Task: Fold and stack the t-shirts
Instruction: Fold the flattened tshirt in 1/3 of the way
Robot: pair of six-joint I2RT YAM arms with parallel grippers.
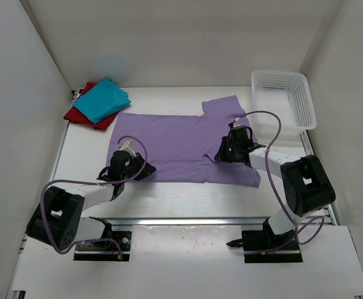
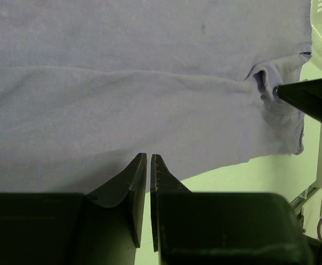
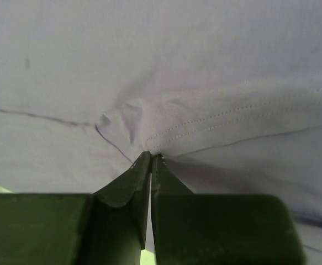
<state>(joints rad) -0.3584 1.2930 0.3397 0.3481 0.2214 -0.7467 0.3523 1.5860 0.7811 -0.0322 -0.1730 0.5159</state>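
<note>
Jaws of the right gripper (image 3: pixel 151 155) are squeezed shut on a little bunch of the purple shirt (image 1: pixel 169 140), by a sleeve seam on its right side. The left gripper (image 2: pixel 149 157) has its jaws nearly together, just a thin slit, tips at the shirt's near left edge, and I cannot tell if cloth is caught there. The purple shirt lies spread out in the middle of the table (image 1: pixel 187 199), and the blue shirt (image 1: pixel 101 99) sits folded on the red shirt (image 1: pixel 75 116) in the far left corner, across from the white basket (image 1: pixel 282 99).
</note>
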